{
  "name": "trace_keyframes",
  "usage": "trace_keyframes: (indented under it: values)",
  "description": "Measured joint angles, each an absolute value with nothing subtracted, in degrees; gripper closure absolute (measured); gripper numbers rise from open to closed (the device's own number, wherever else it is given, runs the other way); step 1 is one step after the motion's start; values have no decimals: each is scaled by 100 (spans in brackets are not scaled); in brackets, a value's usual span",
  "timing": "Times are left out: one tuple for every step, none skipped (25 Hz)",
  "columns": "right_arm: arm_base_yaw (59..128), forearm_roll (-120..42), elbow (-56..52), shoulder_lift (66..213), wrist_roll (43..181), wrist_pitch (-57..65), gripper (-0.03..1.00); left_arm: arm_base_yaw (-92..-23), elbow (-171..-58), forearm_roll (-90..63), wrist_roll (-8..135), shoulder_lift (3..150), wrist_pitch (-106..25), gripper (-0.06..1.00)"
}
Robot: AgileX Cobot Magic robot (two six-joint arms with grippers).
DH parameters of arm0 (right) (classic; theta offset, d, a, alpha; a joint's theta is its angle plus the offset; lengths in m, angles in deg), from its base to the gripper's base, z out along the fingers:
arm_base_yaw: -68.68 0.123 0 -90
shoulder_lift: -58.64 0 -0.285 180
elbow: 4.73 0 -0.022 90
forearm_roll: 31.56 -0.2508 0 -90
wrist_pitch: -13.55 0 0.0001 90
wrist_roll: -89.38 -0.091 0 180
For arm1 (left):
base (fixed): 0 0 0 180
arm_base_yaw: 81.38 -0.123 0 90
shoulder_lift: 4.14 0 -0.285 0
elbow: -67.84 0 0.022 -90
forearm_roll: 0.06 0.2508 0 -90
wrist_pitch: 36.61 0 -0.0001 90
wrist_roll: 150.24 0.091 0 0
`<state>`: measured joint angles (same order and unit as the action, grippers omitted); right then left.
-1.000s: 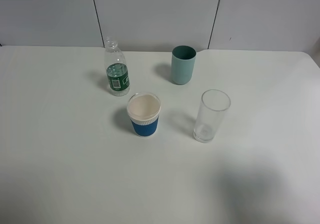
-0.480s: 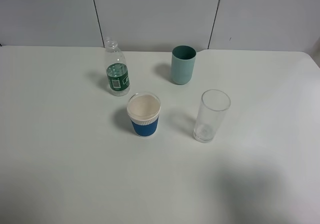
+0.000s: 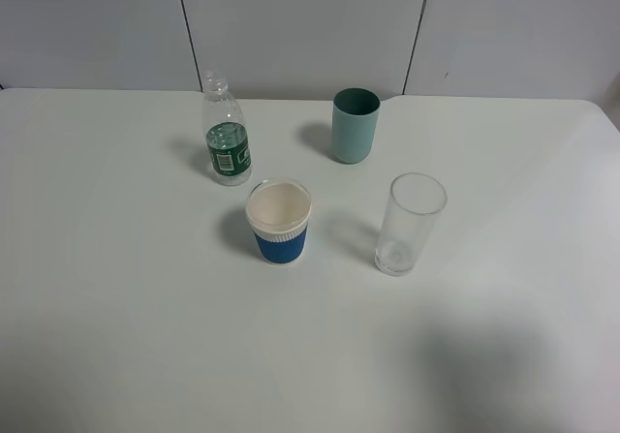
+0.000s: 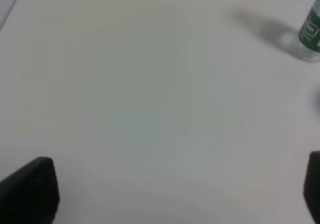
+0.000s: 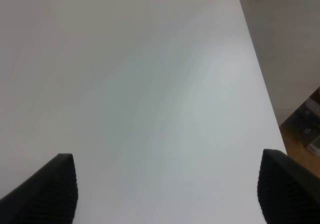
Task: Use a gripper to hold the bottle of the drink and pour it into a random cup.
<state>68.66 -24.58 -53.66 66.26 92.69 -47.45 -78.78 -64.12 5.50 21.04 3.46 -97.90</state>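
Nothing done: bottle (image 3: 226, 135) untouched at ten o'clock, teal cup (image 3: 355, 125) empty-looking; both pincers spread, holding nothing

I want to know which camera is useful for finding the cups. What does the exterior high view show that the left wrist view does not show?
Only the exterior high view shows the teal cup, the white cup with blue sleeve and the clear glass, plus the whole bottle, uncapped and upright. Only the left wrist view shows the left hand: its two black fingertips stand wide apart, holding nothing. Both share the white table and the bottle's green label.
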Motion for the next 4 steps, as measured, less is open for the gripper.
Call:
trace_keyframes:
  values:
    - [6866,-2458,-5366,6626,9269,-4745,23,-7878,-6412,550,2104,346,-9790,-5]
    - [6866,-2458,-5366,6626,9269,-4745,23,-7878,-6412,550,2104,346,-9790,-5]
    - [6866,-2458,-5366,6626,9269,-4745,23,-7878,-6412,550,2104,346,-9790,-5]
    - [6866,-2458,-5366,6626,9269,-4745,23,-7878,-6412,550,2104,346,-9790,-5]
